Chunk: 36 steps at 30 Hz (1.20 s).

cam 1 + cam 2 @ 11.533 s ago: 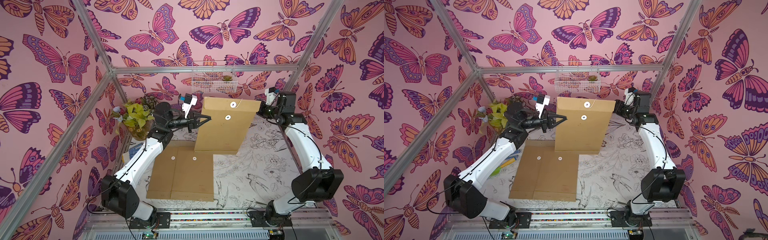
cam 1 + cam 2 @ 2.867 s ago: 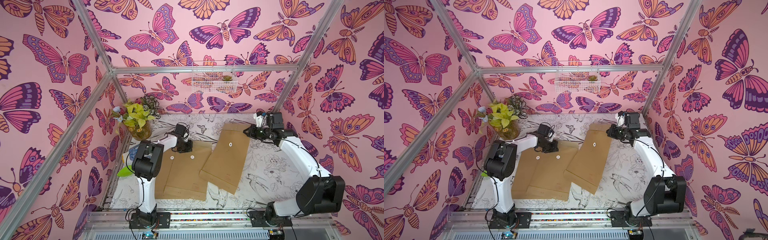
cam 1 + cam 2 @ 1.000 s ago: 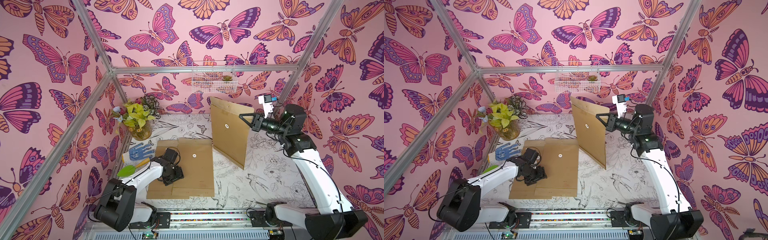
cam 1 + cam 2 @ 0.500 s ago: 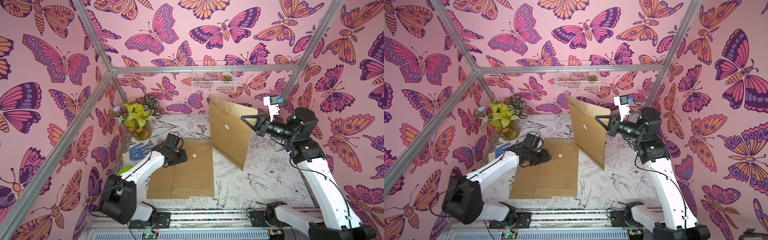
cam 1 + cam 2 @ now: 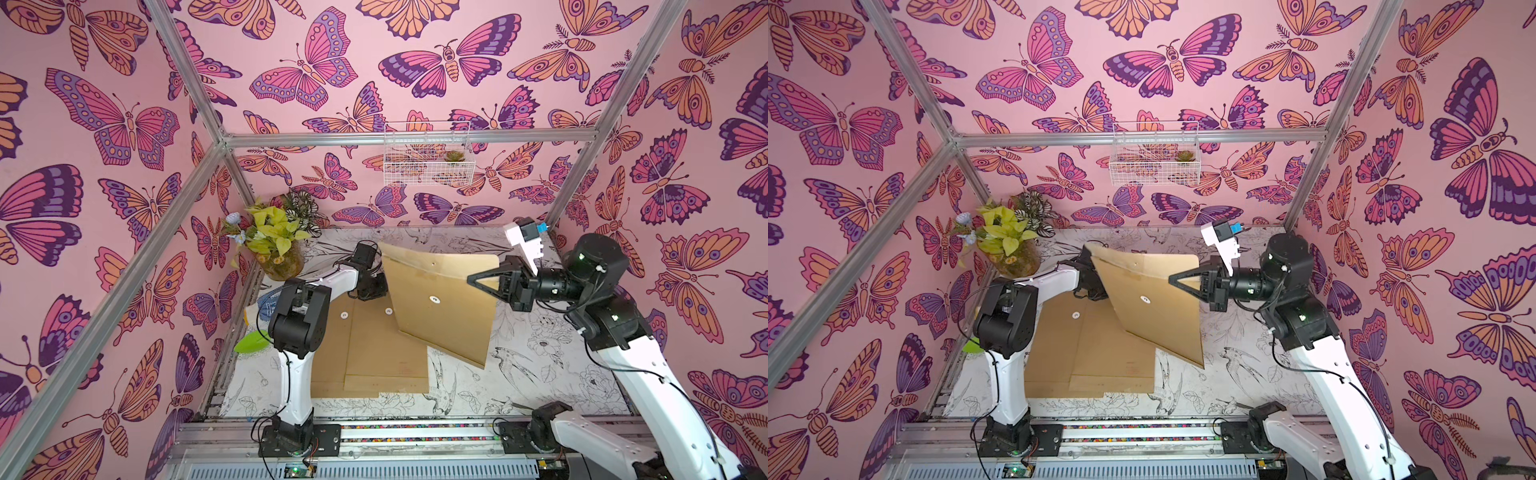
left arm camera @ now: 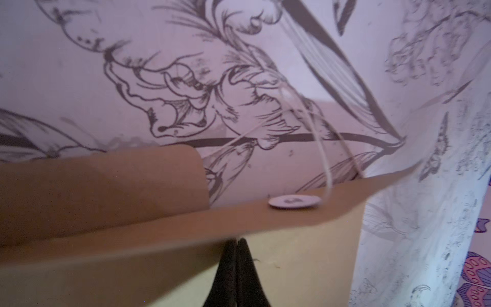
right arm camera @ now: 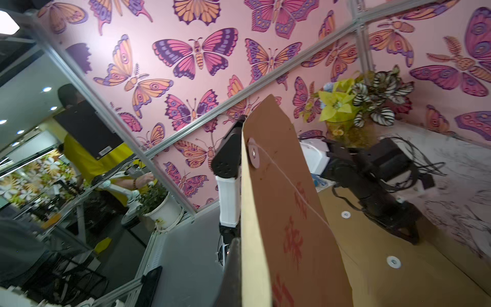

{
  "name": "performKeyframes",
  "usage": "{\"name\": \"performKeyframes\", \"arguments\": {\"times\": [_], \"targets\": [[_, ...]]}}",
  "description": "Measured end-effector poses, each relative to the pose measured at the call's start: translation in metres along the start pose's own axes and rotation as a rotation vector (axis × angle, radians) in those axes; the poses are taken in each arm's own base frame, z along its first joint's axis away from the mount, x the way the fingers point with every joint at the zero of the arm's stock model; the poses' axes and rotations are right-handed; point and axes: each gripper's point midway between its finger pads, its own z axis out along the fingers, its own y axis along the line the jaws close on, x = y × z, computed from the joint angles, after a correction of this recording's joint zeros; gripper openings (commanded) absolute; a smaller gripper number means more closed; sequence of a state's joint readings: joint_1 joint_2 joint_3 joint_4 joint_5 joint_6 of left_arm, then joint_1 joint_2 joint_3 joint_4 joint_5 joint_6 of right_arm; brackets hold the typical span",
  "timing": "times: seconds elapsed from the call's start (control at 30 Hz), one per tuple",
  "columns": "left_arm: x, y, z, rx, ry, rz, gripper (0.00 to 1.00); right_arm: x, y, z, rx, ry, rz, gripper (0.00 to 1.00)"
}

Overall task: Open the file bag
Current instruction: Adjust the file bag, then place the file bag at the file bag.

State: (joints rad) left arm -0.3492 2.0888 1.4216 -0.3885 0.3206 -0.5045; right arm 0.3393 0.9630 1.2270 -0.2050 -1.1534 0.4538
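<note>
- Your right end effector [image 5: 471, 279] pinches the file bag [image 5: 440, 307], which hangs tilted above the flat stack [image 5: 374, 365] on the counter [image 5: 540, 374].
- Your left end effector [image 6: 236, 243] is shut low over the flat stack. The next move is probably to lower the raised bag gently onto the counter.

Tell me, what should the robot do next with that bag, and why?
Probably the right gripper should gently lower the raised bag, laying it flat on the counter. Only the right gripper is shut on the raised bag, and the string trails loose from the disc.
</note>
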Motion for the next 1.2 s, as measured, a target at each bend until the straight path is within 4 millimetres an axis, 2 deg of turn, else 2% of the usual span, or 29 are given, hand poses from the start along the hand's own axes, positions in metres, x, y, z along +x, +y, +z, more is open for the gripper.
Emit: {"name": "performKeyframes", "arguments": {"times": [0.07,0.1,0.17,0.27,0.33,0.37,0.4,0.47,0.5,0.57,0.63,0.9,1.2], "targets": [[-0.001,0.001,0.0,-0.004,0.001,-0.003,0.0,0.005,0.007,-0.005,0.005,-0.005,-0.007,0.0],[-0.001,0.001,-0.001,-0.007,0.0,-0.002,0.0,0.006,0.004,-0.008,0.034,-0.013,0.002,0.0],[-0.001,0.002,0.0,-0.012,0.001,-0.003,0.0,0.005,-0.019,-0.018,0.147,-0.04,0.051,0.0],[-0.001,0.003,-0.001,-0.019,0.0,-0.001,0.0,0.014,-0.103,-0.04,0.357,-0.066,0.246,0.0],[-0.001,0.004,-0.001,-0.021,-0.001,-0.001,0.0,0.049,-0.184,-0.052,0.488,-0.027,0.468,0.0],[-0.001,0.004,-0.001,-0.023,0.0,-0.002,0.0,0.069,-0.214,-0.054,0.531,0.007,0.557,0.0],[-0.001,0.004,-0.001,-0.025,0.001,-0.002,0.0,0.1,-0.246,-0.056,0.581,0.058,0.671,0.0],[-0.001,0.004,-0.002,-0.029,0.004,-0.004,0.0,0.152,-0.281,-0.059,0.649,0.15,0.83,0.0],[-0.001,0.004,-0.002,-0.03,0.004,-0.004,0.0,0.173,-0.29,-0.062,0.681,0.191,0.891,0.0],[-0.001,0.005,-0.002,-0.031,0.003,-0.004,0.0,0.194,-0.298,-0.067,0.72,0.241,0.942,0.0],[-0.001,0.005,-0.002,-0.031,0.003,-0.004,0.0,0.199,-0.3,-0.069,0.736,0.265,0.945,0.0],[0.0,0.005,-0.001,-0.031,0.005,-0.004,0.0,0.188,-0.314,-0.066,0.741,0.258,0.88,0.0],[0.0,0.005,-0.001,-0.032,0.008,-0.002,0.0,0.16,-0.326,-0.03,0.627,0.22,0.765,0.0]]}}
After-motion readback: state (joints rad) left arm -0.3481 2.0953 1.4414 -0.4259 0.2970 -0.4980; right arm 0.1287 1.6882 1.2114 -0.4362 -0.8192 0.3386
